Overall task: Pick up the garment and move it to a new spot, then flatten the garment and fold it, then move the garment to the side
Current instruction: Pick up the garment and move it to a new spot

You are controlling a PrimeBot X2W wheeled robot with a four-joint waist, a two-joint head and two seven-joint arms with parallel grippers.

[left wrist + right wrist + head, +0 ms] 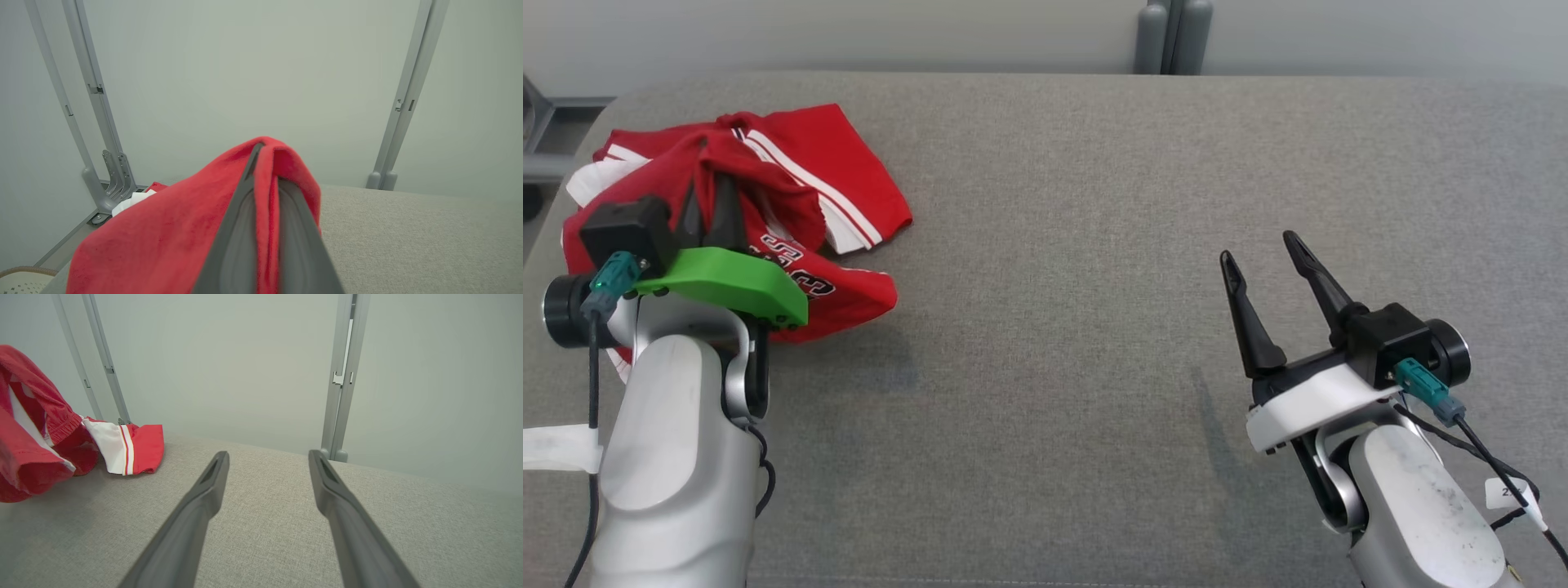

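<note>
The garment (792, 175) is a crumpled red sports piece with white stripes and black lettering, lying at the far left of the grey padded table (1094, 204). My left gripper (711, 192) is shut on a raised fold of the garment; in the left wrist view the red cloth (171, 228) drapes over both fingers and a strip of it is pinched between them. My right gripper (1264, 249) hovers open over bare table at the right, far from the garment. In the right wrist view the garment (36, 457) lies at the left edge, away from the open fingers (204, 498).
The table's far edge meets a pale wall with grey upright rails (1172, 37). The left table edge runs close beside the garment, with a grey frame (556, 139) past it. A wide stretch of grey surface lies between the two arms.
</note>
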